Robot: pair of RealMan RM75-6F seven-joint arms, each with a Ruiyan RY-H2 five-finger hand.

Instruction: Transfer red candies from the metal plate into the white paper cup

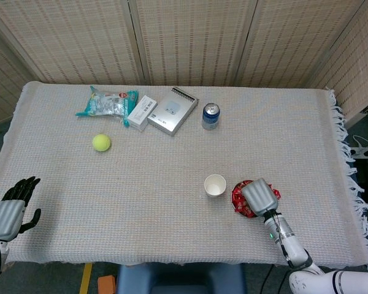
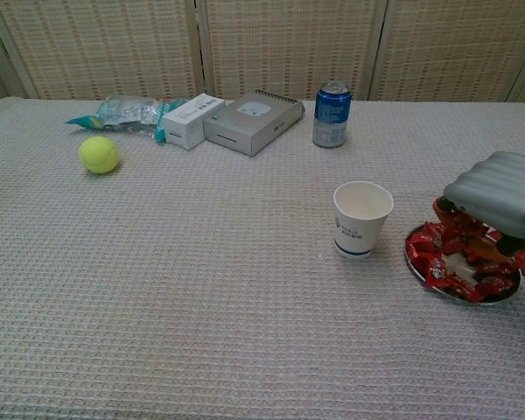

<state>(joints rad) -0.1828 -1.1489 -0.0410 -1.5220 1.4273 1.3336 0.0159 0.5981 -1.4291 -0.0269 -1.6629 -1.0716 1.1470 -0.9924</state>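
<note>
Right robot hand point(image 2: 493, 194) over the metal plate point(image 2: 417, 265), candies under its palm; transfer barely begun

Back of the robot hand faces the cameras and hides the fingers, so whether it grips any red candies point(image 2: 444, 267) I cannot tell, though red wrappers show right beneath the palm; most candies lie heaped in the plate, one or two hanging at its far rim; the white paper cup point(image 2: 362, 219) stands upright just beside the plate, its visible inside looking empty, so by my judgement no candy has gone in yet and the rest of the lift, carry and drop is left; left robot hand point(image 1: 12, 208) rests open at the bench point(image 1: 141, 202) edge, well apart, holding nothing.
</note>
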